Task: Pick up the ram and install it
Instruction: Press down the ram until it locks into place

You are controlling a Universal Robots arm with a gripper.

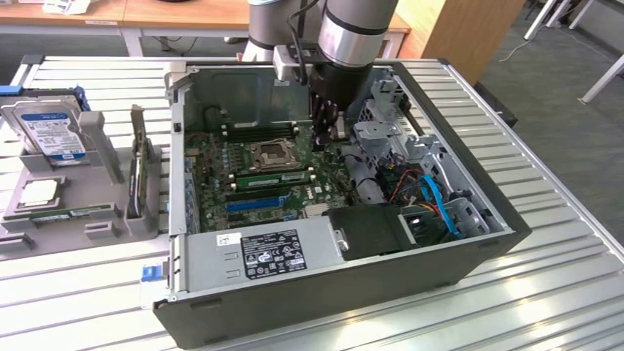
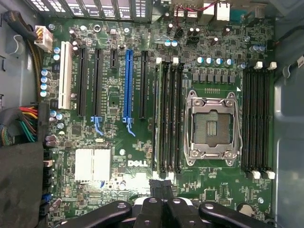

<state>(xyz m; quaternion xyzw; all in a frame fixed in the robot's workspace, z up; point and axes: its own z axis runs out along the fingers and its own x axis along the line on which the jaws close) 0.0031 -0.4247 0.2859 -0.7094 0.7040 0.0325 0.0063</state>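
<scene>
Inside open case [image 1: 341, 300], right beside one CPU socket [image 1: 270, 153], you have one ram [image 1: 268, 178] standing on edge in memory slot. Your one gripper [image 1: 326, 140] hangs low over end of that slot bank, fingers [image 2: 154, 186] pressed together, nothing seen between them (contact with ram: cannot tell). Count for you: four memory slots [image 2: 166, 118] each side of socket, one blue slot [image 2: 127, 83]. Outside case, at the exterior view's left, one gray fixture [image 1: 98, 230] carries one hard drive [image 1: 49, 131] and one flat green stick [image 1: 76, 213].
</scene>
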